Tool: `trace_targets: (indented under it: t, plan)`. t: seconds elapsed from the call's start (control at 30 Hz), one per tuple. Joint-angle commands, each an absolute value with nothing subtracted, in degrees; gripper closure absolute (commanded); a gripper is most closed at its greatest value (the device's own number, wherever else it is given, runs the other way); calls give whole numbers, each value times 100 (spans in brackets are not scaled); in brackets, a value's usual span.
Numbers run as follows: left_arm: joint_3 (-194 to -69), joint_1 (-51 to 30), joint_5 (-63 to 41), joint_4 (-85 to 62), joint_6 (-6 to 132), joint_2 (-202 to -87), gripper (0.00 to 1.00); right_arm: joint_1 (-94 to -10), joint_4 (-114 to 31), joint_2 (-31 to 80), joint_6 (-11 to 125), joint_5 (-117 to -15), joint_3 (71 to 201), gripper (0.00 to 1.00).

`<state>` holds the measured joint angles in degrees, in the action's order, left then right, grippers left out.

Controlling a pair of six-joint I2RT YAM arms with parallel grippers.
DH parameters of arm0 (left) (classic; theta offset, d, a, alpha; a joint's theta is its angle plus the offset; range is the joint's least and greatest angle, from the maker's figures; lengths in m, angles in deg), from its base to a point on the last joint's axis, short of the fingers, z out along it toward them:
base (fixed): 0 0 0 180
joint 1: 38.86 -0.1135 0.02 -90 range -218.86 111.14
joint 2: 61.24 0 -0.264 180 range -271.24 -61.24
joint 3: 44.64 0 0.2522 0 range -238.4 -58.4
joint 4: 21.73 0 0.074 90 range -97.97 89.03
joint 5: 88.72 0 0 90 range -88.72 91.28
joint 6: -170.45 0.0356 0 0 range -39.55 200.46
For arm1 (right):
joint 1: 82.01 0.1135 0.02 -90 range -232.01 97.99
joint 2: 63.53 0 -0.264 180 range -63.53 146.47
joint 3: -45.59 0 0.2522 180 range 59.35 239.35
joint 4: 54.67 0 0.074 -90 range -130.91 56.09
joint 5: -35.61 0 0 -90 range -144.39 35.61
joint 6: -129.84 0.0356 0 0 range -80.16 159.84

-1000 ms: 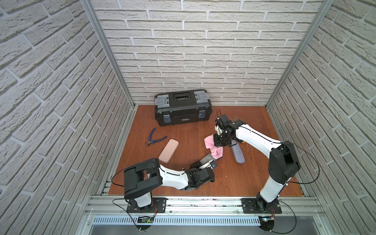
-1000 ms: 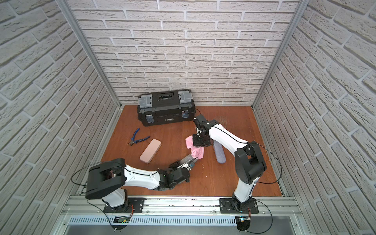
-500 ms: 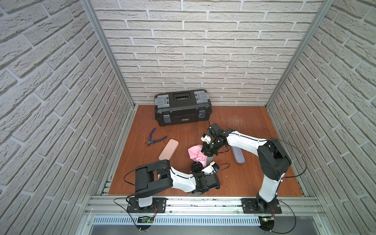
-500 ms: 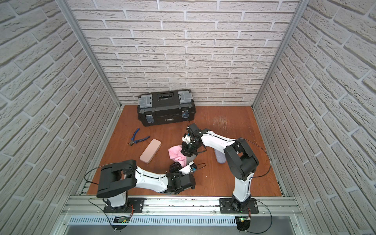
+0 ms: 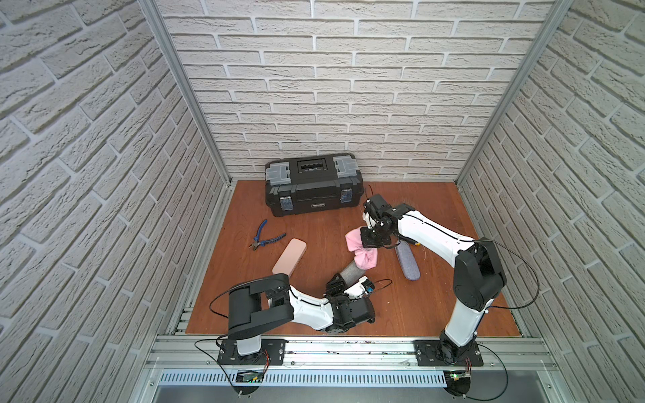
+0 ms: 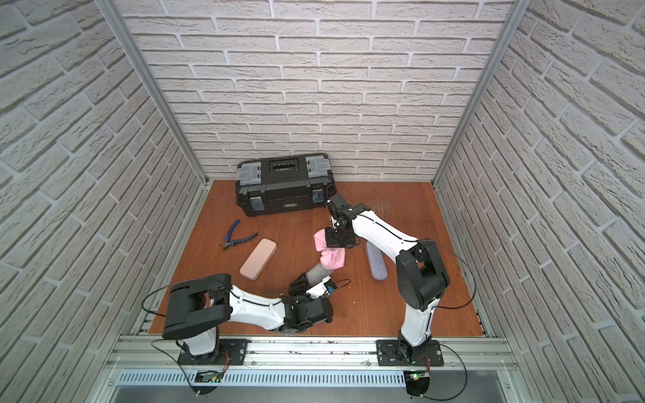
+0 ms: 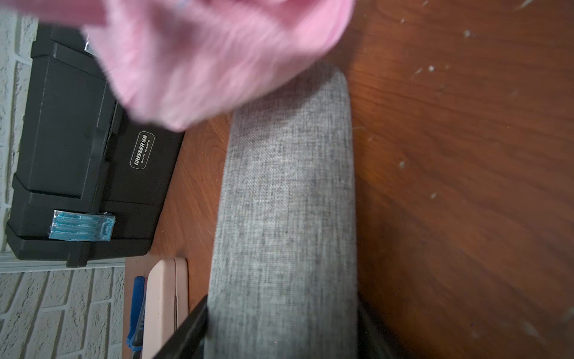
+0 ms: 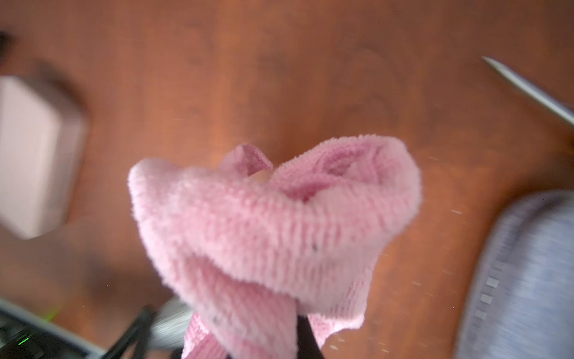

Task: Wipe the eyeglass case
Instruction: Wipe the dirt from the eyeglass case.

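Grey woven fabric, coarse and heathered, covers the eyeglass case, a long flat slab with rounded corners. My left gripper pinches its near end at the table's front middle. Its long axis points away toward my right gripper, whose jaws squeeze a fluffy pink cloth covering the far end.
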<state>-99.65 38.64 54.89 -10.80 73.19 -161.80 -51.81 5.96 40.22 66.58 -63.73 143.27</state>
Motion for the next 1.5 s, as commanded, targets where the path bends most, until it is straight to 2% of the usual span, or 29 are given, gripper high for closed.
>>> trace_targets:
  t: [0.0, 0.13, 0.2, 0.3, 0.47, 0.57, 0.77, 0.9, 1.17, 1.47]
  plan:
    - [-9736, 3737, 4890, -885, 7483, -16195, 78, -4874, 36, 3885, 7082, -8119, 14157, 97]
    - [-9742, 3701, 4806, -912, 7518, -16189, 79, -4755, -1030, 4236, 7623, -9834, 13708, 97]
    - [-9722, 3691, 4773, -929, 7540, -16164, 78, -4834, -766, 4456, 7356, -9833, 13604, 97]
    - [-9671, 3648, 4695, -968, 7519, -16104, 79, -5295, 77, 4729, 6778, -8780, 13465, 97]
    - [-9610, 3563, 4565, -999, 7439, -16024, 80, -5738, 965, 4579, 6256, -5778, 13642, 97]
    - [-9576, 3493, 4388, -1043, 7489, -15974, 80, -5723, 1055, 4531, 6139, -5169, 13956, 98]
    - [-9575, 3190, 3672, -1010, 7623, -15829, 81, -5281, 1441, 5347, 5570, -5221, 14924, 97]
    - [-9528, 2969, 3279, -1004, 7604, -15732, 81, -5032, 1641, 5722, 5286, -5595, 15030, 97]
    - [-9564, 2388, 2574, -715, 6849, -15569, 82, -5107, 1286, 5064, 5360, -5998, 13587, 97]
    - [-9865, 2152, 1992, -234, 6561, -15597, 82, -5279, 240, 4038, 6390, -6932, 12248, 97]
